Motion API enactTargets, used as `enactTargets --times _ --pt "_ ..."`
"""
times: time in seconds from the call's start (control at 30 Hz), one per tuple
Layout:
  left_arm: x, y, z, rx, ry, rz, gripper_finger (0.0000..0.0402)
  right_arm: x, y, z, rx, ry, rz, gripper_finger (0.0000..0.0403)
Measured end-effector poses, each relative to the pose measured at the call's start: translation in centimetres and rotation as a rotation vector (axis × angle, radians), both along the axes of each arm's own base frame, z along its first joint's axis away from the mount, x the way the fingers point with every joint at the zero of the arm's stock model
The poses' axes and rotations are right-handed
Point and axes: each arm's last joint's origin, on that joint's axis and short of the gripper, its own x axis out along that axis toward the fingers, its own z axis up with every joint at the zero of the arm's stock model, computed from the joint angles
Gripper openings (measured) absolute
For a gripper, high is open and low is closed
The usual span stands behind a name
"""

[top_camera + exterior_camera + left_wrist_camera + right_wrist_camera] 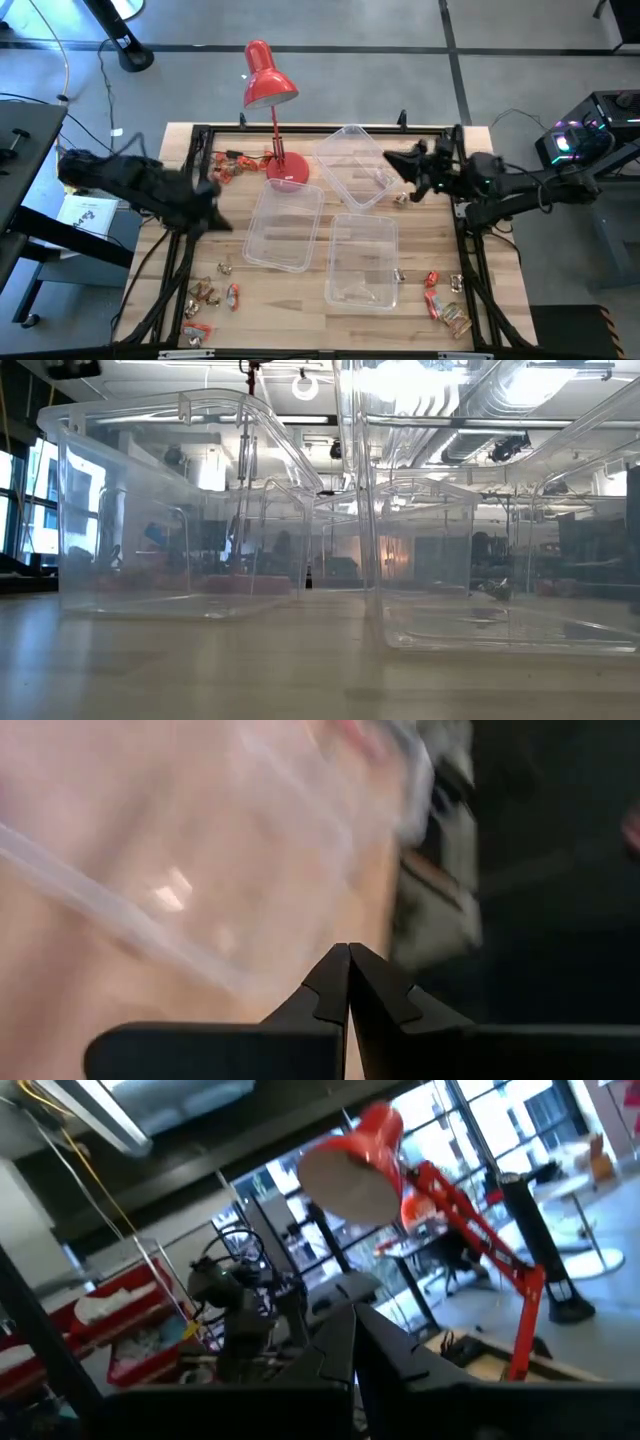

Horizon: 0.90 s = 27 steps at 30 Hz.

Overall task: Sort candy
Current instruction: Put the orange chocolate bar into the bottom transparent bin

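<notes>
The left end effector [215, 205] hangs over the left part of the wooden counter [300, 295], just beside the left wall of the nearest clear plastic tub [285, 228]; in the left wrist view its two dark fingers [330, 985] are pressed together tip to tip with nothing between them. The right end effector [392, 158] is raised near the far right of the counter, over the tilted clear tub [355, 165] that sits by the far edge; its fingers [340, 1342] also meet, holding nothing, and its wrist view looks at the red desk lamp [375, 1165].

The candy lies in loose clusters on the bare counter, except for a piece visible inside the tilted far tub. One cluster of red-orange and brown wrappers [232, 163] sits near the far left corner, beside the lamp's base [287, 168]. A second group [210, 295] is scattered toward the near left corner. A third [445, 305] lies near the near right corner, just beside a third clear tub [360, 260]. A couple of pieces [402, 199] rest beneath the right arm. The low view shows the tubs standing upright on the counter.
</notes>
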Motion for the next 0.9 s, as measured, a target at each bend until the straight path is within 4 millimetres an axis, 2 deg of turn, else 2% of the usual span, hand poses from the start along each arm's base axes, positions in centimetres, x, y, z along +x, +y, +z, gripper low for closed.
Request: enactTargets --times 0.13,0.27,0.47,0.7,0.9 --pt "-0.2 -2.0 -2.4 -0.063 0.085 -0.110 0.0000 1.6 0.1 -0.6 0.049 0.041 0.012 0.0000" --pt "-0.9 -3.7 -5.6 -0.060 0.212 -0.119 0.0000 2.8 0.3 -1.2 0.065 0.102 0.016 0.0000" --pt "-1.2 -7.5 -10.4 -0.145 0.288 -0.167 0.0013 3.2 0.3 -0.7 0.048 0.237 -0.012 0.0010" --pt "-1.0 -10.7 -14.8 -0.164 0.427 -0.107 0.0065 2.3 0.0 1.1 -0.018 0.429 -0.107 0.0083" --pt "0.0 -11.8 -17.2 -0.127 0.518 0.006 0.0138 1.8 -0.2 1.3 -0.071 0.535 -0.143 0.0151"
